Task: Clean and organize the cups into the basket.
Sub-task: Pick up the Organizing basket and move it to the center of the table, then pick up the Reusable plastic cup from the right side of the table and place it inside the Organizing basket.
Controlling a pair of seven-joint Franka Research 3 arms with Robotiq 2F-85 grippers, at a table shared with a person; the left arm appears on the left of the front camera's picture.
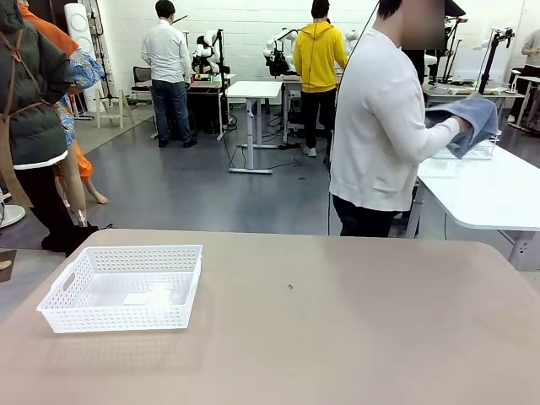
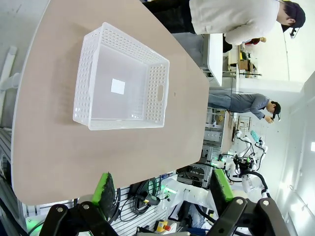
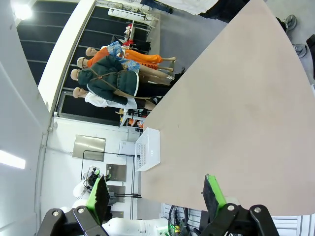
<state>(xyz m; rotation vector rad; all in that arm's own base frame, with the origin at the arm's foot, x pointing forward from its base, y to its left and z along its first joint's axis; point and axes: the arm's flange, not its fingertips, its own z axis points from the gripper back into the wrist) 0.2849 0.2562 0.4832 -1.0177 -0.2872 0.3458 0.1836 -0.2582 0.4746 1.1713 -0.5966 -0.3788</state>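
Left gripper: jaws wide apart, nothing between the green pads, poised high above the table and looking down on the basket. Right gripper: likewise spread and holding nothing, over the bare side of the table. The basket sits flat near the table's left side, close to the far edge. Its floor carries only a small white patch, and no cup is in it yet, so the task is judged to be at its start. The person stands at the far side, turned towards a neighbouring white table, with a blue-grey cloth over one hand. Hazards, as judged: the basket looks light and is unanchored, so a cup lowered against its lattice wall could push it towards the far edge. Tall tapered cups may tip if released above the floor rather than on it, or slide in a grip taken too high on the taper. The basket lies on the left, so any placement by the right arm means a reach across the middle — a collision risk with the left arm. Handovers bring the person's hands near open jaws.
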